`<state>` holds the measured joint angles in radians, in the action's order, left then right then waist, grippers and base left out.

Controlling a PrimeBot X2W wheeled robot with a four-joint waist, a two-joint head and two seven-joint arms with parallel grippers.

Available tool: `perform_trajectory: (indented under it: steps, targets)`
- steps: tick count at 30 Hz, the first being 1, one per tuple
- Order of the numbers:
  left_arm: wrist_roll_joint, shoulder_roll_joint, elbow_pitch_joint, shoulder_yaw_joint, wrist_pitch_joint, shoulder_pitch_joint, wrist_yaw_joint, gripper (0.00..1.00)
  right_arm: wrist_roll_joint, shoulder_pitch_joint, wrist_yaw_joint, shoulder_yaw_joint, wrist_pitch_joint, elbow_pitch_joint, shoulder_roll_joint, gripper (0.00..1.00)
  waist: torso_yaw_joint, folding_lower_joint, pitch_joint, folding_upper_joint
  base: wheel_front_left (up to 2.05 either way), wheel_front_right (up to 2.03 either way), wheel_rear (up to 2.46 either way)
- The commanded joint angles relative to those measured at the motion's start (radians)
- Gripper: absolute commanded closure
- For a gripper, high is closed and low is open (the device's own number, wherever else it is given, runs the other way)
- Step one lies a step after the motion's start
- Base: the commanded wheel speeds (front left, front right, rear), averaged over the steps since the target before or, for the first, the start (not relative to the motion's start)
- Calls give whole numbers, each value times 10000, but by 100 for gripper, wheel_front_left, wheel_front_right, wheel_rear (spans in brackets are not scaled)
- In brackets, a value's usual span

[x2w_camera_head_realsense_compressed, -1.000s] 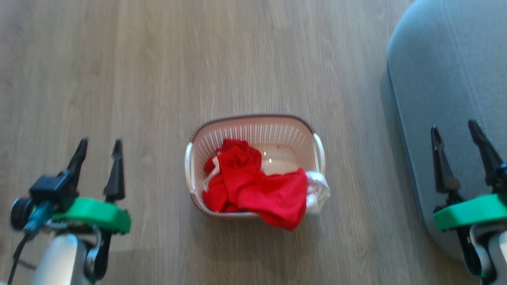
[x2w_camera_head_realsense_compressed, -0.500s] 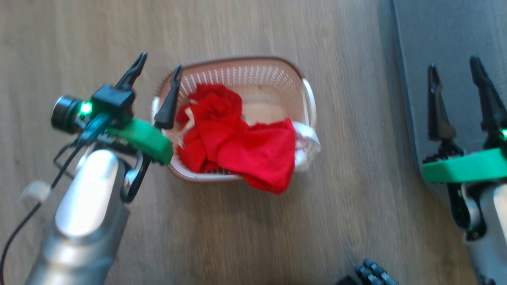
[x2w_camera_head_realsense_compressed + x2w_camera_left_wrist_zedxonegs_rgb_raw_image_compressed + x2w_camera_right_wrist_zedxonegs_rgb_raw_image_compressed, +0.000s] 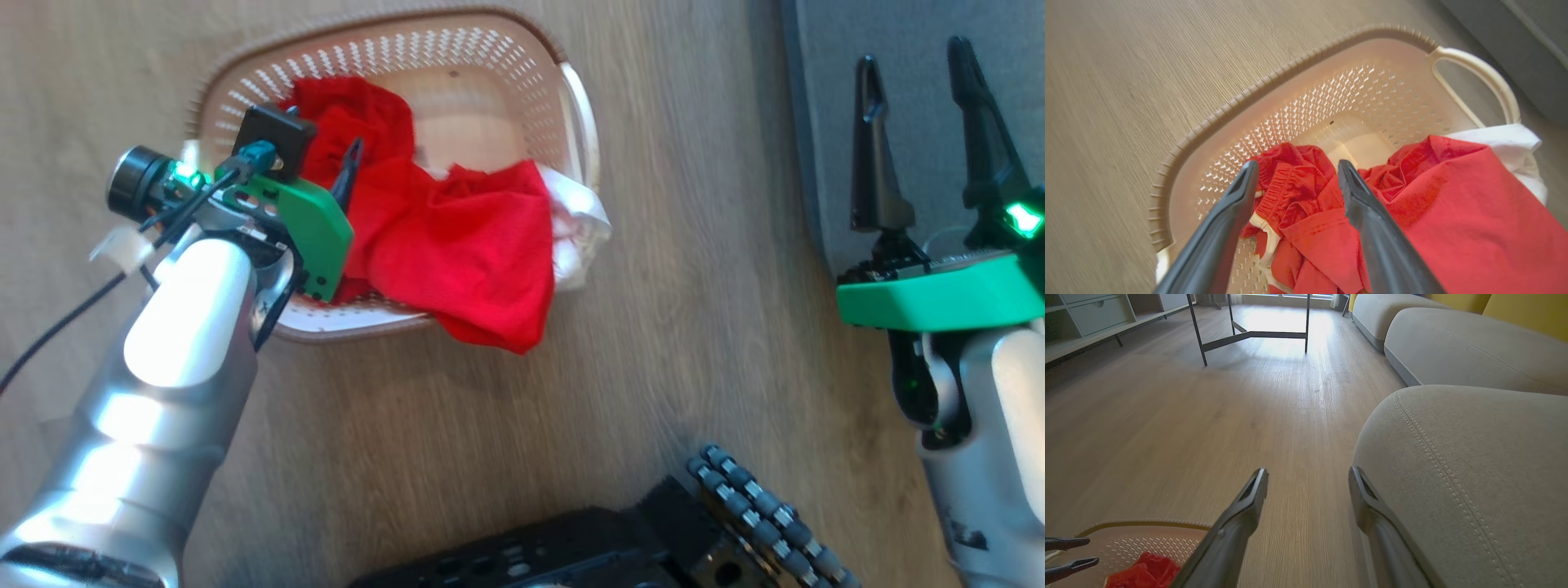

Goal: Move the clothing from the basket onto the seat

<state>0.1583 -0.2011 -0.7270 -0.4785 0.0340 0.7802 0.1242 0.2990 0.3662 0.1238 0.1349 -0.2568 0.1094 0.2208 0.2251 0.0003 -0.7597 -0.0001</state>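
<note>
The step in hand is the first pick: all of the clothing is in or on the basket [image 3: 384, 28], and nothing lies on the seat [image 3: 927, 147] yet. The basket stands on the wooden floor [image 3: 694, 286], near the seat's rounded edge but apart from it.

The red garment [image 3: 465, 253] is bunched on the basket's left side and spreads across to the right, with a fold hanging out over the near rim. The white garment [image 3: 580, 220] is tucked under it and drapes over the handle on the side facing the seat. Part of the basket's floor at the far side is bare.

The left end effector [image 3: 1297, 163] hangs over the basket with its jaws wide apart and nothing between them held. In the left wrist view its two fingers straddle the crumpled hump of red cloth, where a gathered band and a strip of white trim [image 3: 1263, 224] show. Whether the tips already touch the cloth cannot be told. The right end effector [image 3: 911, 51] is also spread open and empty, hovering over the edge of the seat, well apart from the basket.

The next move, as I judge it, calls for the left arm to sink a little deeper so the fingers take in a thick fold, then to close firmly and lift high enough for the hanging cloth to clear the rim. The garments overlap, so the white one may be dragged along or tip out onto the floor, and a light basket could shift if cloth catches on it.
</note>
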Motion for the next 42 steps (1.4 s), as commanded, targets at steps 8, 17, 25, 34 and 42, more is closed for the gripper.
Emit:
perform_trajectory:
  steps: [8,17,25,34,42]
  targets:
    - [-445,134,-1352,-222,-1045,1001,-291,0,30,118,69,302,-49,236,-260,0,611,-3,-744,1,0,0,0]
    - [-636,286,-2403,-403,-1796,2010,-724,0,91,301,69,427,-49,253,-410,0,842,-3,-1104,1,0,0,0]
    - [-615,171,-2953,-479,-2186,2649,-745,0,149,417,69,526,-49,262,-568,0,1136,-3,-1570,1,0,0,0]
    - [-626,-2,-3431,-593,-2417,3144,-866,0,174,424,69,575,-49,232,-728,0,1334,-3,-1754,1,0,0,0]
    - [-684,-49,-3748,-786,-2709,3367,-926,0,171,455,69,589,-49,253,-761,0,1398,-3,-1843,1,0,0,0]
